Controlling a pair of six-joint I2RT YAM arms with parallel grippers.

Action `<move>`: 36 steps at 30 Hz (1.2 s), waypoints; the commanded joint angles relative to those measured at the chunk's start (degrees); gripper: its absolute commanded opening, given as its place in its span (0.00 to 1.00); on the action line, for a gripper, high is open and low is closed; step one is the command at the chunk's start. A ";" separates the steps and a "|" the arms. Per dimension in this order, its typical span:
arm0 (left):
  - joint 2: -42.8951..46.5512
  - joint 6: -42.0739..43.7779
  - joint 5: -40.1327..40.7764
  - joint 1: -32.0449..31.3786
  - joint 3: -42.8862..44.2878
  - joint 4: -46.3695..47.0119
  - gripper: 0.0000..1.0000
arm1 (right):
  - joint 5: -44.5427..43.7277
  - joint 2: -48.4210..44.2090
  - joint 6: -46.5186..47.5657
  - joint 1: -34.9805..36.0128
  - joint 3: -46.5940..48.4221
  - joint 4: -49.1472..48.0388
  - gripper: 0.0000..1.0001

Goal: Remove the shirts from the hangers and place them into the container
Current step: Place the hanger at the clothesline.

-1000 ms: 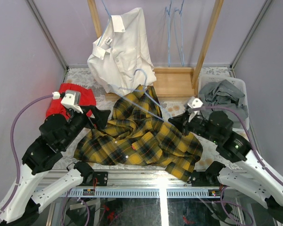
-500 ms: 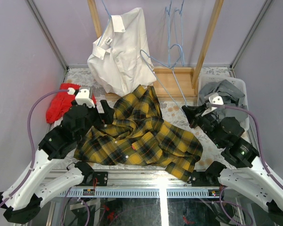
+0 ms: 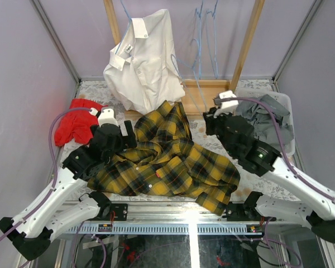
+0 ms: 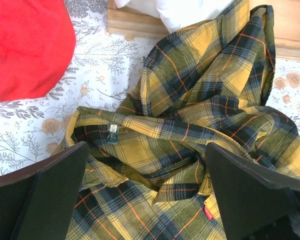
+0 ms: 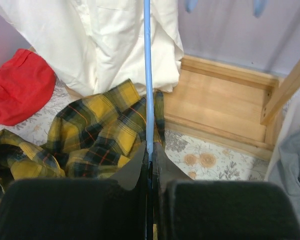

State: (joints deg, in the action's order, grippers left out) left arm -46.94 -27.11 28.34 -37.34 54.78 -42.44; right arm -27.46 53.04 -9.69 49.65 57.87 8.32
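Right end effector (image 5: 150, 150) clamped on hanger (image 5: 148, 75), left end effector (image 4: 146, 150) gaping over plaid shirt (image 4: 200, 100), red cloth (image 4: 25, 45) near

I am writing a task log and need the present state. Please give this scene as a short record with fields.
plaid shirt: crumpled on the table
blue hanger: held by the right gripper, jaws shut on its wire
left gripper: jaws wide open above the plaid shirt
white shirt: hanging at the wooden rack
grey shirt: in the container
red cloth: on the table, left side
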 commanded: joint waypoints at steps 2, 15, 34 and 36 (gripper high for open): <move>0.10 -3.04 -2.30 1.82 -2.54 3.25 1.00 | -15.74 8.96 2.14 5.77 11.50 -6.21 0.00; 2.04 2.52 -13.69 17.13 -4.27 2.10 1.00 | -23.56 29.31 6.96 4.05 34.48 -1.03 0.00; 8.00 5.08 -9.62 17.13 -15.17 13.40 1.00 | -10.77 46.08 3.61 -8.25 59.03 9.09 0.00; 7.68 5.04 -9.95 17.06 -15.15 13.48 1.00 | -10.19 48.33 3.75 -9.01 62.13 10.95 0.00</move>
State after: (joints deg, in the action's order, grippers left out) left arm -38.41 -22.61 17.96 -20.51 38.87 -32.53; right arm -39.33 98.61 -7.31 42.39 113.43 17.82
